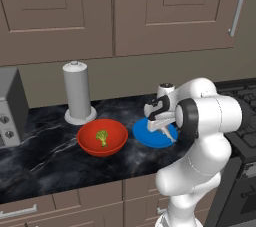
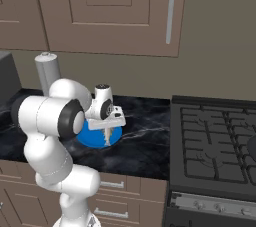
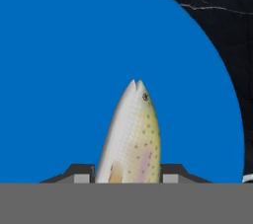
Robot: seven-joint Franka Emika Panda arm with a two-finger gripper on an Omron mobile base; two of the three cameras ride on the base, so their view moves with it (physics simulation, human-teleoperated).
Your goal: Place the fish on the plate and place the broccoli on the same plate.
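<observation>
hand (image 3: 127, 178) clamped on fish (image 3: 132, 134), over plate (image 3: 59, 70)

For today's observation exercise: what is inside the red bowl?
The red bowl holds one small broccoli floret lying on its bottom. The near wall hides a little of the bowl's inside, so anything tucked there cannot be seen.

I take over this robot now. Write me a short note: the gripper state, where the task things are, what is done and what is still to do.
Gripper: shut on the slim silvery-white fish, held roughly level over the flat round blue plate.
Fish: between the fingers, not yet released; whether it touches the plate I cannot tell.
Small green broccoli floret: lies in the red bowl, left of the plate on the black marble counter.
Done: fish brought over the plate.
Left: release the fish, then move the broccoli onto the same plate.
</observation>
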